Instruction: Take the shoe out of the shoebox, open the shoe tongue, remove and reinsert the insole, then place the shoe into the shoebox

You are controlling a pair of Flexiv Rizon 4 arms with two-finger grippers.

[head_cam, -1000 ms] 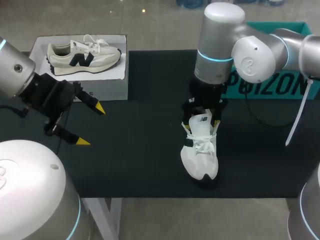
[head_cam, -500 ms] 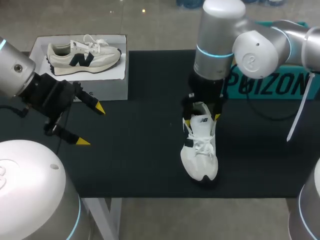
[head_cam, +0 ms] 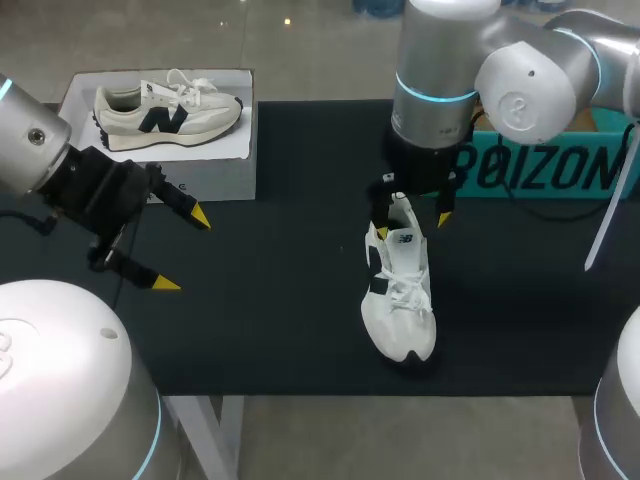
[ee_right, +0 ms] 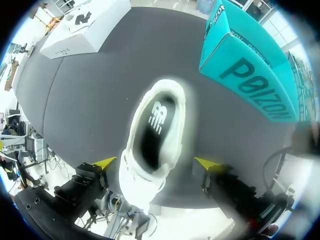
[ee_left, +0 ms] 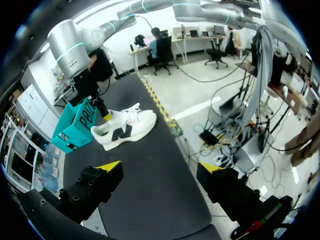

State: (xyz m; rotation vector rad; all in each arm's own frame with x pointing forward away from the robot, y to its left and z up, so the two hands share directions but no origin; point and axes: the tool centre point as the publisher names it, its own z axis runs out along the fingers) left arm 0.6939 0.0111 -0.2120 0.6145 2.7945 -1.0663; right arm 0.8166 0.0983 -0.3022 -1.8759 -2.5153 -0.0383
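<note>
A white shoe lies on the black table, toe toward the front edge. My right gripper hovers open over its heel, one yellow tip on each side. In the right wrist view the shoe sits below and between the spread fingers of that gripper, and its dark insole with a white logo shows inside. My left gripper stands open near the table's left edge, holding nothing. From the left wrist view, the gripper looks across the table at the shoe.
A white shoebox at the back left carries a second shoe with a dark logo. A teal box stands at the back right, behind my right arm, and shows again as the teal box ahead of the right gripper.
My right gripper has risen almost straight up. The shoe stays on the table. The left arm has not moved.
</note>
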